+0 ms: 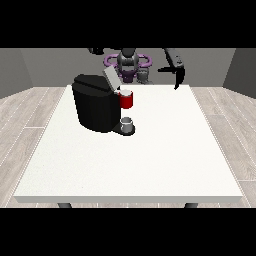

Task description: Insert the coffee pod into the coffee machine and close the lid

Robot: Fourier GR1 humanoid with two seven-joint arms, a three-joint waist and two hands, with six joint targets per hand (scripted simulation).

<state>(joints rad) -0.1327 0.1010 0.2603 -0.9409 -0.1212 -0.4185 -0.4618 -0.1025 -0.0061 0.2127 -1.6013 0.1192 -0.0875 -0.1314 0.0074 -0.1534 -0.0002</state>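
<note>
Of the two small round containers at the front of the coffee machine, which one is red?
The upper one, under the raised lid; the grey cup stands lower, on the machine's base.

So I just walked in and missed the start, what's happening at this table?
A black coffee machine stands on the white table with its grey lid raised. Its red pod holder sits above a small grey cup. The hand at the view's right hangs above the far edge, touching nothing.
</note>
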